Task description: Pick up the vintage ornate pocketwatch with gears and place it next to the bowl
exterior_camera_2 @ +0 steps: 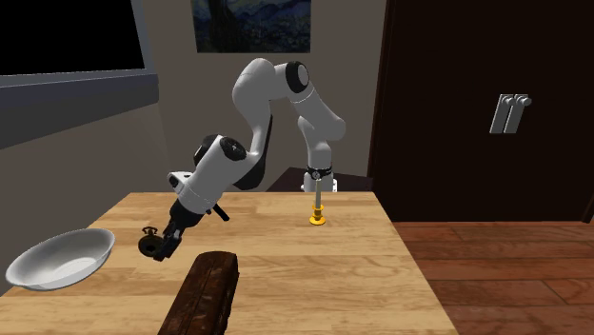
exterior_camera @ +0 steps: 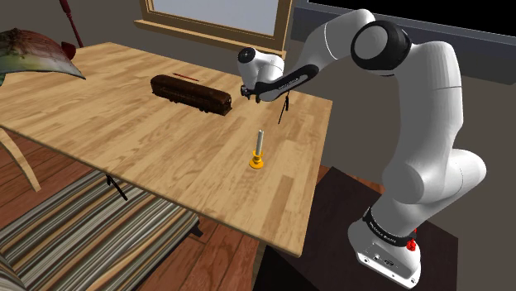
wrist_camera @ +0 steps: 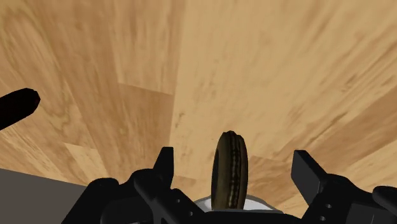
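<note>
**Two fingers (wrist_camera: 164,167) wide, watch (wrist_camera: 230,170) loose between them**

Both fingers of the gripper (wrist_camera: 235,162) are seen standing well apart in the wrist view. The watch is seen edge-on between them, with a strip of table (wrist_camera: 267,76) showing at each side of it. It is therefore judged not to be clasped.

In the second exterior view the watch is found at the lower left of the frame, at the gripper's tips. It lies near the bowl (exterior_camera_2: 57,259), on the bowl's right, and above the brown train (exterior_camera_2: 205,290) at lower centre. Whether its rim rests on the table cannot be told.

The watch is judged to be small, stiff and dense for its size: a thin disc with a ribbed, brass-coloured edge. Stood on that edge, it is expected to roll or topple at a light touch.

A hold is best taken across the two flat faces, with the pads centred on the disc, since the curved rim is likely to slip out of a pinch. The small knob at its top is judged too slight to be gripped. The faces may be delicate, so only moderate pressure is advised.

Though the bowl is so close, the placing step is judged to be still ahead.
</note>
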`<action>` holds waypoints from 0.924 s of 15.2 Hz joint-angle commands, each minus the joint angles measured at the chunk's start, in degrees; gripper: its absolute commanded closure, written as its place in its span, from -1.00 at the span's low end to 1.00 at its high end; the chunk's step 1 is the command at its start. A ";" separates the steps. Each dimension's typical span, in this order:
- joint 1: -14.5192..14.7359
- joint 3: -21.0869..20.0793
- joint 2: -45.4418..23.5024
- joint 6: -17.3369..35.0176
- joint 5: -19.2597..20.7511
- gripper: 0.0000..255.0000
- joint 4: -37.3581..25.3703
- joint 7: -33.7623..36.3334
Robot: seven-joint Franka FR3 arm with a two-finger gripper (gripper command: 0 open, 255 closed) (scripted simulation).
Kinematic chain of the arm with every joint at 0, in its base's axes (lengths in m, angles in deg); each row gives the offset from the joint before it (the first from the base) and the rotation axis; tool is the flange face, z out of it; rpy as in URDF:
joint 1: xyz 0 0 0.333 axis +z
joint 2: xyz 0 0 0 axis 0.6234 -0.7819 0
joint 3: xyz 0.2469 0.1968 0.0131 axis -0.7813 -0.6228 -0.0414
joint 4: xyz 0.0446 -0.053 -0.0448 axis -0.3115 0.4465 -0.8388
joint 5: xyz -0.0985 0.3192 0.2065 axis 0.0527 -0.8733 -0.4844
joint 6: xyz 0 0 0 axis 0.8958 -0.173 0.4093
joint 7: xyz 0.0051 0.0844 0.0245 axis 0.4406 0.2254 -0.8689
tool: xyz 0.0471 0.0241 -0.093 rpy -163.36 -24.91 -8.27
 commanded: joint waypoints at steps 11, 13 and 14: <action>0.09 -2.30 5.75 -2.64 -2.95 -1.00 3.71 -0.51; 0.09 -2.30 5.75 -2.64 -2.95 -1.00 3.71 -0.51; 0.10 -2.30 5.74 -2.64 -2.94 -1.00 3.70 -0.50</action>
